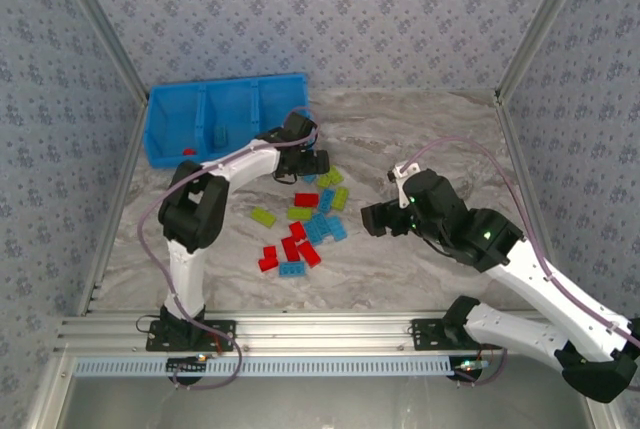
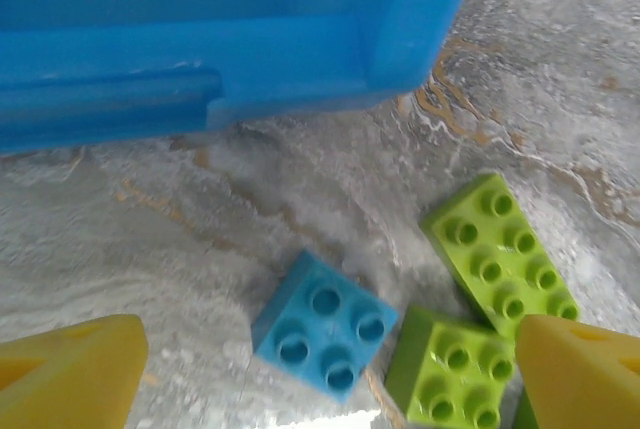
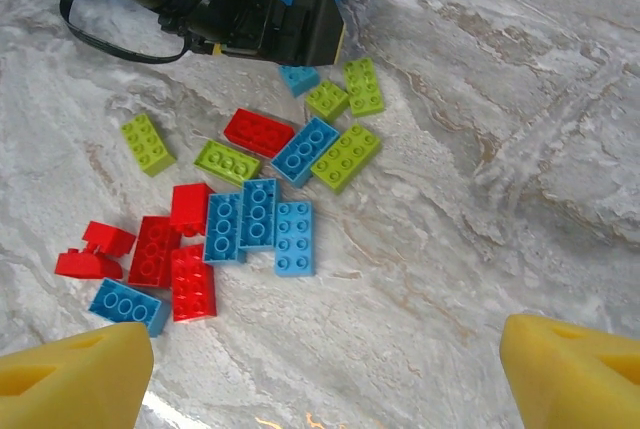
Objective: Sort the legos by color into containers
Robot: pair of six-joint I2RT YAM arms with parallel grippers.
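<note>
While the left hand point(image 2: 322, 377) hovers spread open over a blue four-stud lego point(image 2: 325, 327), the lime lego point(image 2: 448, 371) just beside it could get caught too — dragging both.

A lab test cell: aluminium frame rails point(image 1: 300, 327), patterned fabric walls point(image 1: 330, 9), marble-print table point(image 1: 420, 149).

Left arm point(image 1: 235, 161) and right arm point(image 1: 525, 269) share white links, black joints, pinkish cables point(image 1: 468, 141), yellow pincer fingertips point(image 3: 75, 379).
</note>
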